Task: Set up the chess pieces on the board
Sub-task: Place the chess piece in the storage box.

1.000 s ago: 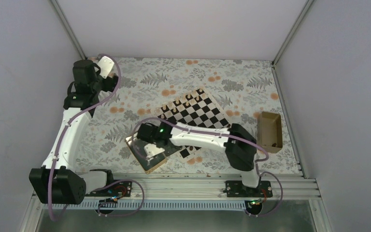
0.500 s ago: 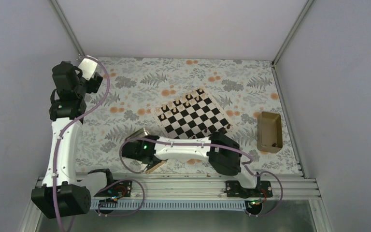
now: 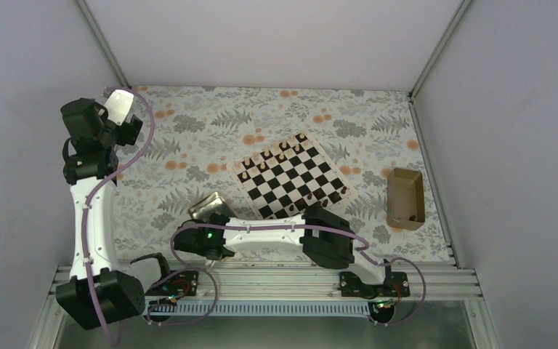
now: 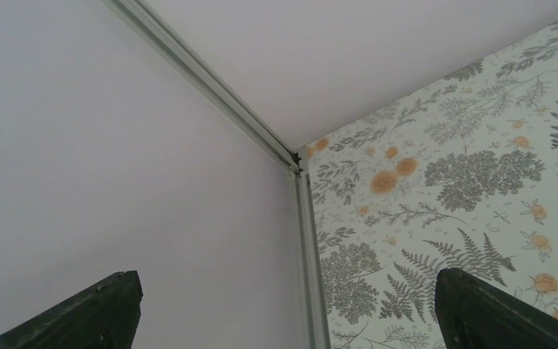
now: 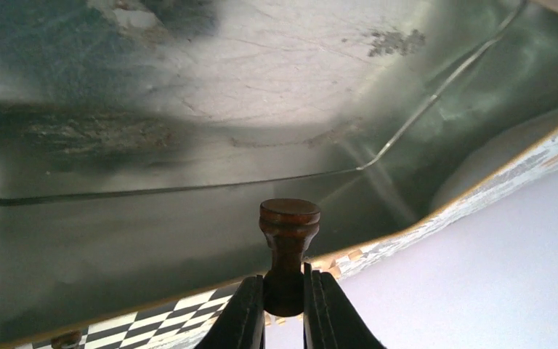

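Observation:
The board (image 3: 290,176) lies tilted at the table's middle. Light tan chess pieces (image 3: 272,155) stand along its far-left rows and a few dark ones (image 3: 343,192) along its near-right edge. My right gripper (image 5: 285,280) is shut on a dark brown chess piece (image 5: 288,233), held by its round head with the base sticking out. It hangs low near the front rail, left of the board, right over the shiny gold tray (image 5: 189,109). My left gripper (image 4: 290,320) is open and empty, raised at the far left corner.
The gold tray (image 3: 211,206) sits left of the board's near corner. A small tan open box (image 3: 405,198) stands at the right. The side wall and corner post (image 4: 301,218) are close to my left gripper. A corner of the board (image 5: 138,327) shows in the right wrist view.
My right arm has swung left and down toward the front rail, still above the tray. My left arm has moved further left toward the wall. The tray now shows only in part.

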`<move>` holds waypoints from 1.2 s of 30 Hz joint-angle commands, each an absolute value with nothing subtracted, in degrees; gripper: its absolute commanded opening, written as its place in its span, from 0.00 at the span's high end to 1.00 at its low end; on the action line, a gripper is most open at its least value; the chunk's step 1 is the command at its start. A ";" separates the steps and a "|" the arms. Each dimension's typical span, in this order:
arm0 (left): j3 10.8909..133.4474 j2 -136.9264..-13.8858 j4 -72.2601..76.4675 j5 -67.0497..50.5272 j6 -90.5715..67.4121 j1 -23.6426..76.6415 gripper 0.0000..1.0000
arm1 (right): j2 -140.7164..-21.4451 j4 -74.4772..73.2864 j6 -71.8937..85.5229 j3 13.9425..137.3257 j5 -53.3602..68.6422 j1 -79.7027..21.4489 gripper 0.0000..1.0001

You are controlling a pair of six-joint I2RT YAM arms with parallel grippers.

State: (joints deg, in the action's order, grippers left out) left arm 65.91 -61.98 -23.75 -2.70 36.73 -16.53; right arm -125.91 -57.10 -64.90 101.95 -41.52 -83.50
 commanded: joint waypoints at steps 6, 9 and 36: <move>64.20 -61.39 -23.86 -7.69 37.20 -18.14 0.00 | -129.12 -56.78 -71.31 101.22 -45.44 -83.27 0.83; 63.93 -61.46 -23.68 -8.29 37.26 -18.49 0.00 | -129.41 -56.06 -71.85 101.30 -45.47 -83.20 0.80; 63.87 -63.26 -22.95 -15.44 32.38 -21.45 0.00 | -115.05 -62.48 -56.85 107.12 3.27 -64.83 0.47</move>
State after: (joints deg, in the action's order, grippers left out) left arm 63.42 -62.83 -24.14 -12.47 35.07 -21.02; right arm -117.78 -64.14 -59.77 108.84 -12.27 -66.98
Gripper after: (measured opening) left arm 0.999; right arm 0.529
